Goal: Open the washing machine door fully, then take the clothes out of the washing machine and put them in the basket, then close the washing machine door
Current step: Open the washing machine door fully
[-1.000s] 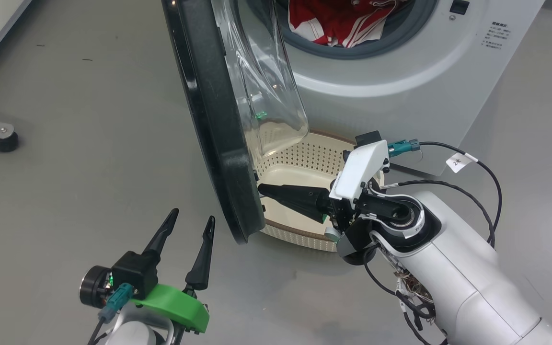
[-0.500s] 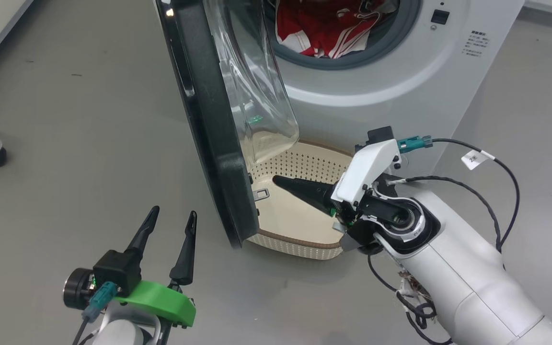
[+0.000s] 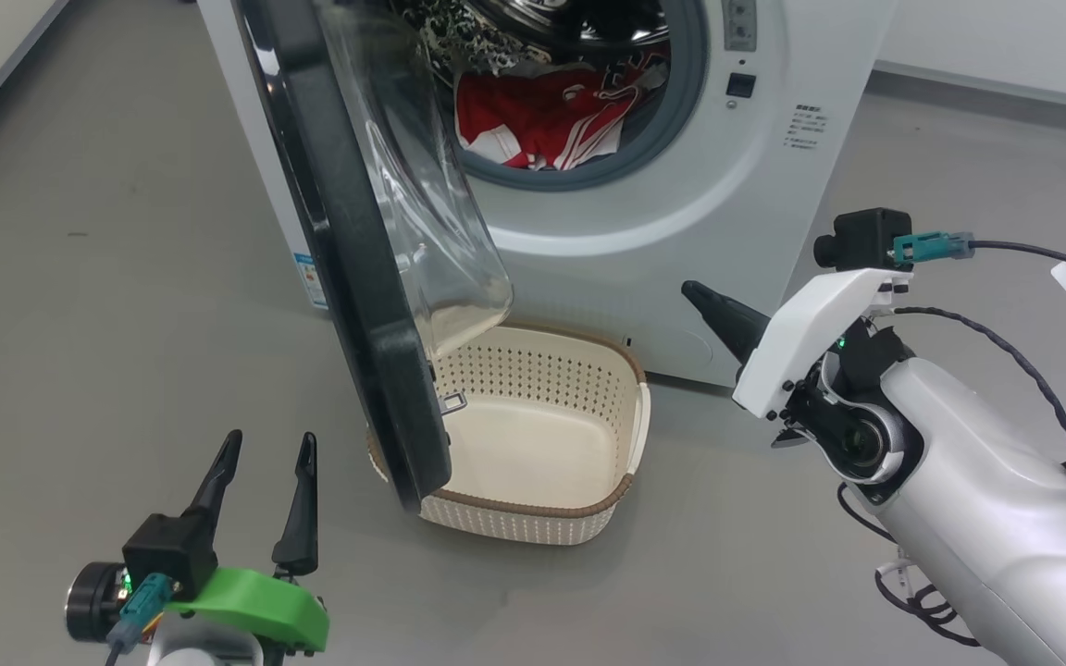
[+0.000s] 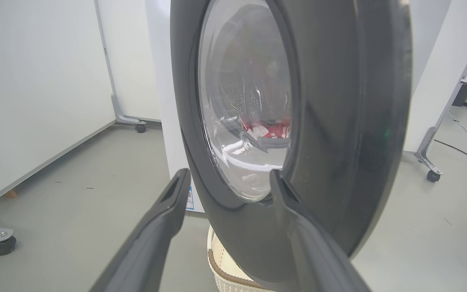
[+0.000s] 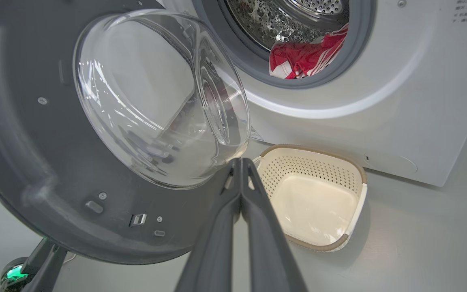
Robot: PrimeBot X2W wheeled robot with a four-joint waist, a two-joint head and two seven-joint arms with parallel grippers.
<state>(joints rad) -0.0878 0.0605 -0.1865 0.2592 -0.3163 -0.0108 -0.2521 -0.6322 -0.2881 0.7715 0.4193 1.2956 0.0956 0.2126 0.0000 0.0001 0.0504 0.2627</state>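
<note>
The large round black-rimmed, glass-bowled door [image 3: 353, 277] stands partly open over the small cream perforated plastic basket [image 3: 627, 435] (hiding its left rim) on the grey floor [image 3: 126, 277]. Red white-striped garments [image 3: 542, 120] lie inside the white front-loading washing machine [image 3: 755, 139]. The left pincer [image 3: 272, 437], fingers apart, hovers outside the door; the right pincer [image 3: 692, 291], fingers pressed together, hangs right of the basket.

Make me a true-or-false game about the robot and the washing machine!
1. The basket is empty. True.
2. The clothes lie in the basket. False: they are inside the washing machine.
3. The right gripper is shut. True.
4. The left gripper grips the washing machine door. False: it is open, holds nothing and is apart from the door.
</note>
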